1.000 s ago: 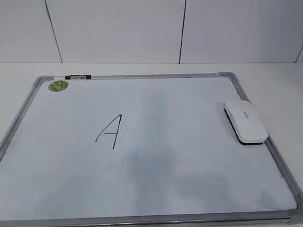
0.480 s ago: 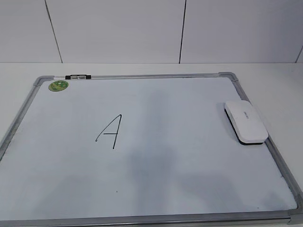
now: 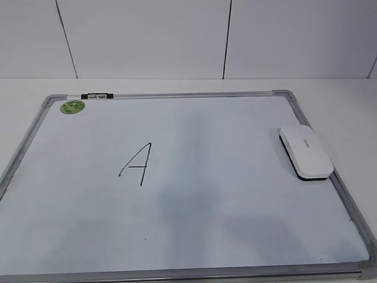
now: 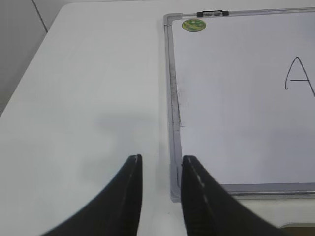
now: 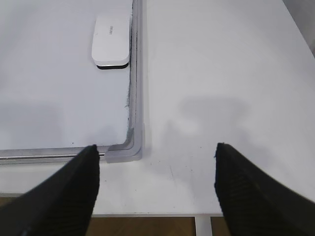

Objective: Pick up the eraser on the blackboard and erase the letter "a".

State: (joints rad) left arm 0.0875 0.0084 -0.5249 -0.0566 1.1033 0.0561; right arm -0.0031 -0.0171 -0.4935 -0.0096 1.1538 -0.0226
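Observation:
The blackboard [image 3: 177,95] is a white board with a grey frame, lying flat on the white table. The white eraser [image 3: 305,152] lies on its right side, against the frame. A large capital "A" [image 3: 136,164] is drawn left of centre; no small lowercase "a" shows. Neither gripper appears in the exterior view. My left gripper [image 4: 162,160] is empty, its jaws a narrow gap apart, over the table at the board's near left corner [image 4: 172,98]. My right gripper [image 5: 155,150] is wide open and empty, near the board's near right corner [image 5: 136,73], well short of the eraser [image 5: 111,38].
A round green sticker [image 3: 73,107] and a black clip [image 3: 97,95] sit at the board's far left corner. White table [image 5: 221,73] extends right of the board, and its front edge lies just under the right gripper. A panelled wall stands behind.

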